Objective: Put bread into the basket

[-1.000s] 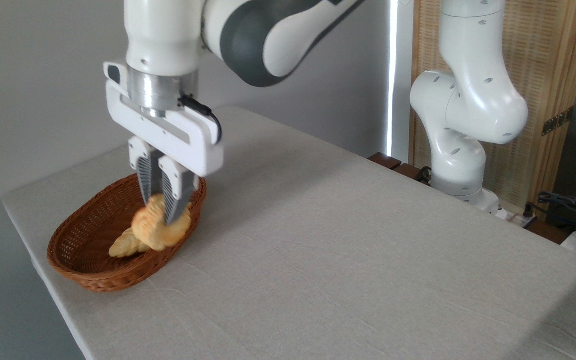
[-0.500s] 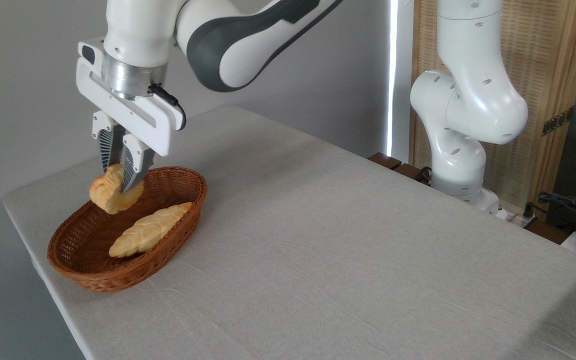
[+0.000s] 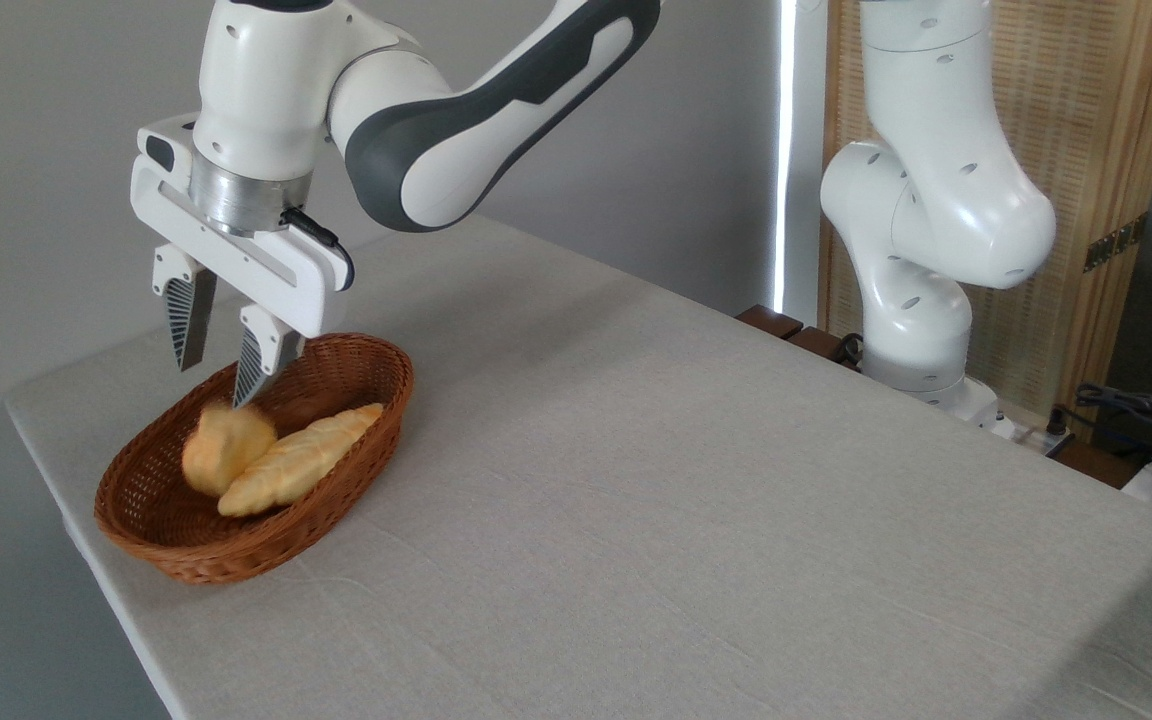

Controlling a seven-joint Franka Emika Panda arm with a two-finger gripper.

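Note:
The bread (image 3: pixel 221 447), a small round golden-orange bun, lies inside the oval brown wicker basket (image 3: pixel 356 372) at the left of the table, leaning against a long pale braided loaf (image 3: pixel 301 470). My gripper (image 3: pixel 214 383) hangs just above the bun with its ribbed fingers spread apart and nothing between them. The bun looks slightly blurred.
The basket sits close to the table's left edge (image 3: pixel 86 540). The arm's white base (image 3: pixel 921 330) stands at the far right behind the table, with cables (image 3: pixel 1136 410) beyond it. A grey cloth covers the tabletop (image 3: pixel 686 500).
The gripper carried the bun leftward over the basket, then opened its fingers. The bun has dropped into the basket beside the braided loaf.

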